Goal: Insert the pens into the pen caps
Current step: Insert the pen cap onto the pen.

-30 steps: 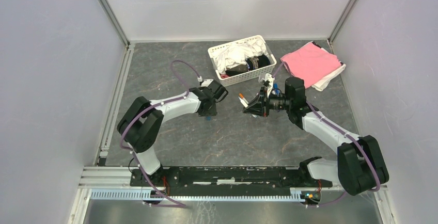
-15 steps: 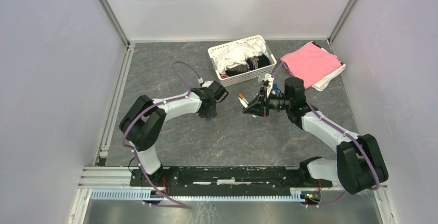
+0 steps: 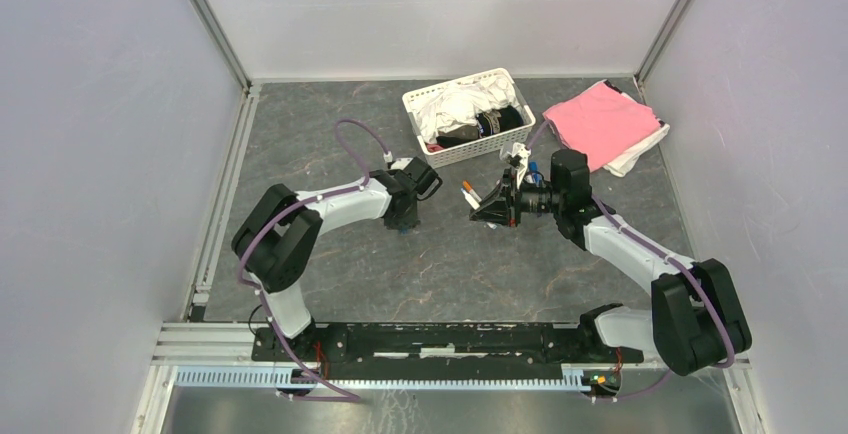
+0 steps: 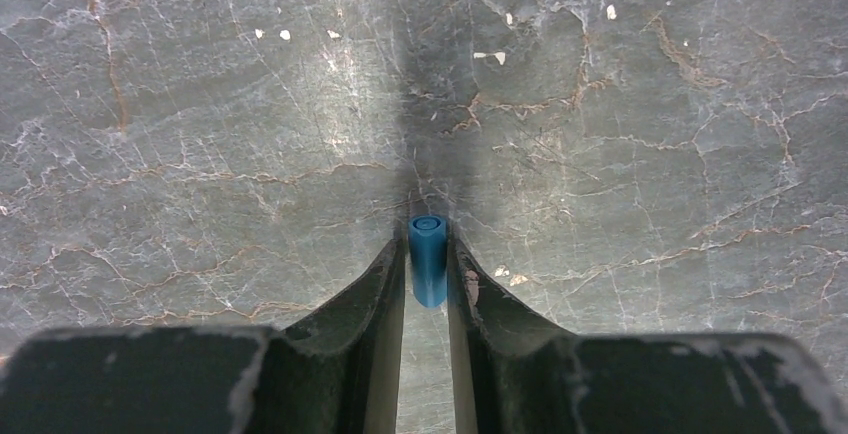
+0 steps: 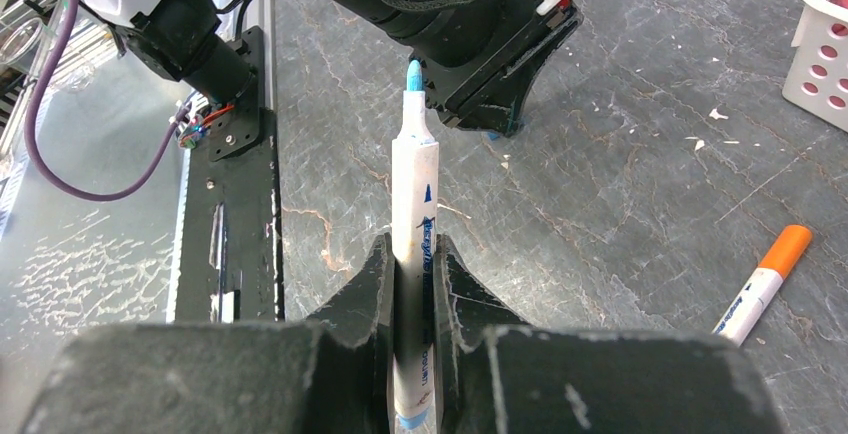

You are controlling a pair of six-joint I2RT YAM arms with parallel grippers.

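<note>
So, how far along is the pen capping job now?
Done: nothing for certain. The orange pen lies on the table, and I cannot tell whether its orange end is a cap. In hand: the right gripper holds the blue pen, tip bare; the left gripper is closing on the blue cap. Left: push that pen into that cap.

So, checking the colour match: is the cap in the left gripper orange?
No, the cap in the left gripper is blue.

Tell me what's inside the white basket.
The basket holds crumpled white cloth and a dark item. Whatever lies beneath them is hidden.
</note>
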